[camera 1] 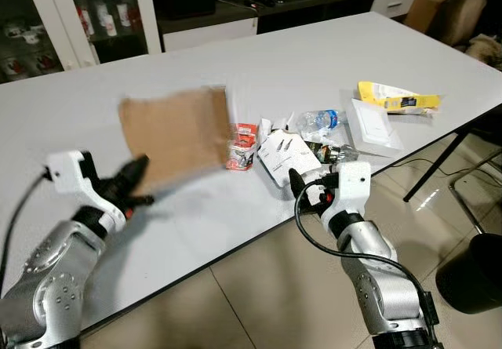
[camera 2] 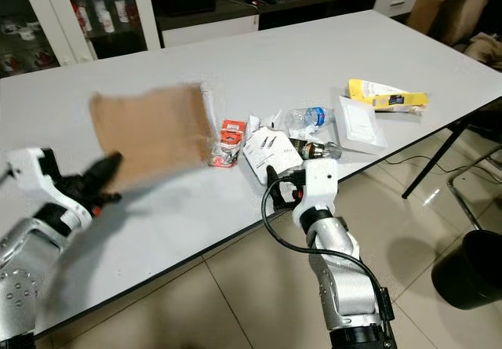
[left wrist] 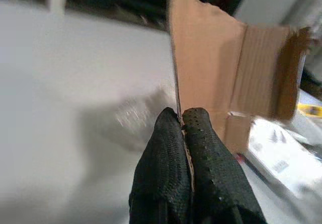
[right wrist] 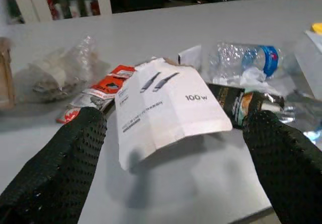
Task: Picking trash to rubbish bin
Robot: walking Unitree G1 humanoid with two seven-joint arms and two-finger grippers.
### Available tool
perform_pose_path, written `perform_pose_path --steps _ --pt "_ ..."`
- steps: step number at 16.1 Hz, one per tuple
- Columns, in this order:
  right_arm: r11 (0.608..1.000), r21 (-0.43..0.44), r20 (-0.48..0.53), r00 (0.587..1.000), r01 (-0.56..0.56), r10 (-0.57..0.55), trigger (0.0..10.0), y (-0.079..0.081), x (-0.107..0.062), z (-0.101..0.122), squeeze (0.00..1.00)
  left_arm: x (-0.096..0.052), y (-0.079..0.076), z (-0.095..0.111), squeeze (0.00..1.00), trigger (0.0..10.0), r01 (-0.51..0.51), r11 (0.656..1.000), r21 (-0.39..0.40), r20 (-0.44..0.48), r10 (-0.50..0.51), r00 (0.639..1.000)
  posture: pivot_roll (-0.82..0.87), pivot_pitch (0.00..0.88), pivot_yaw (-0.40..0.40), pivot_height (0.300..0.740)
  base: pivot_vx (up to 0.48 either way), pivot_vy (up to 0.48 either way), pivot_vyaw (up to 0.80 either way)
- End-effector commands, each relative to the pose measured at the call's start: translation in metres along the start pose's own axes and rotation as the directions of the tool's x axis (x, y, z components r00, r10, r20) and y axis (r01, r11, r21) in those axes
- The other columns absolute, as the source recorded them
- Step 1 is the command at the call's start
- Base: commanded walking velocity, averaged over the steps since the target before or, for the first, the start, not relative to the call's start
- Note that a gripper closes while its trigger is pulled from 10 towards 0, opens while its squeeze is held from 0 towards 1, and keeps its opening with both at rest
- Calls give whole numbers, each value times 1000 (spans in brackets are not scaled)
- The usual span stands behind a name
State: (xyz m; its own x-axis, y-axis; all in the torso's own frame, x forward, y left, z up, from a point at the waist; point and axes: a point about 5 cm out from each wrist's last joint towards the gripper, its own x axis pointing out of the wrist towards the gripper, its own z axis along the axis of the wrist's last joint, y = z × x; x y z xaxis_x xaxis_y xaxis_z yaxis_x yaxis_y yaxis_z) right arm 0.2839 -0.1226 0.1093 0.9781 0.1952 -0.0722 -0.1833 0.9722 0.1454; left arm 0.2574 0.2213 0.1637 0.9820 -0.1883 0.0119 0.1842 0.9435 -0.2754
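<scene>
Room: big white worktop (camera 1: pixel 259 67), tiled floor under it, glass-door cabinets (camera 1: pixel 70 16) along the back wall.
Cardboard: flattened brown cardboard piece (camera 1: pixel 176 133), blurry, sitting up off the worktop on the robot's left side.
Left gripper (left wrist: pixel 182 117): fingers (left wrist: pixel 166 143) pinched tight together on the cardboard's edge, so it's got hold of it.
Trash pile: right next to the cardboard there's a red snack wrapper (camera 1: pixel 243 147), then a white paper packet (right wrist: pixel 168 105) marked "100w", a crushed clear bottle (camera 1: pixel 320 119) with a blue label, and a dark wrapper (right wrist: pixel 241 103) touching the packet.
Right gripper (right wrist: pixel 176 158): fingers spread wide apart, holding nothing, low at the near edge of the worktop with the white packet straight ahead between them.
Further out: a flat white sheet (camera 1: pixel 375 126) and a yellow bag (camera 1: pixel 396 96), near the right edge.
Bin: black rubbish bin (camera 1: pixel 474 274) on the floor, well off to the right of the worktop.
</scene>
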Motion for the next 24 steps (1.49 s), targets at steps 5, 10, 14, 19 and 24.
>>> perform_pose_path --steps 5,10,14,19,24 --pt "983 183 -156 988 6 23 10000 1 17 -26 1000 5 -13 -2 0 0 -102 993 67 58 98 993 96 0 -56 740 0 0 0" --pt "934 344 -185 982 97 -34 10000 0 39 -29 1000 5 -9 10 0 0 -148 983 108 143 132 981 115 0 -67 740 0 0 0" --pt "859 507 -154 988 67 15 10000 6 55 -27 0 2 -10 16 0 0 -166 978 124 193 140 971 126 0 -74 740 0 0 0" --pt "803 594 -115 993 53 19 10000 7 71 -22 0 0 -7 16 0 0 -189 973 129 208 160 965 138 0 -74 740 0 0 0" --pt "771 636 -98 995 38 31 0 8 82 -14 0 2 -9 17 0 0 -174 972 157 208 140 968 144 0 -77 740 0 0 0"
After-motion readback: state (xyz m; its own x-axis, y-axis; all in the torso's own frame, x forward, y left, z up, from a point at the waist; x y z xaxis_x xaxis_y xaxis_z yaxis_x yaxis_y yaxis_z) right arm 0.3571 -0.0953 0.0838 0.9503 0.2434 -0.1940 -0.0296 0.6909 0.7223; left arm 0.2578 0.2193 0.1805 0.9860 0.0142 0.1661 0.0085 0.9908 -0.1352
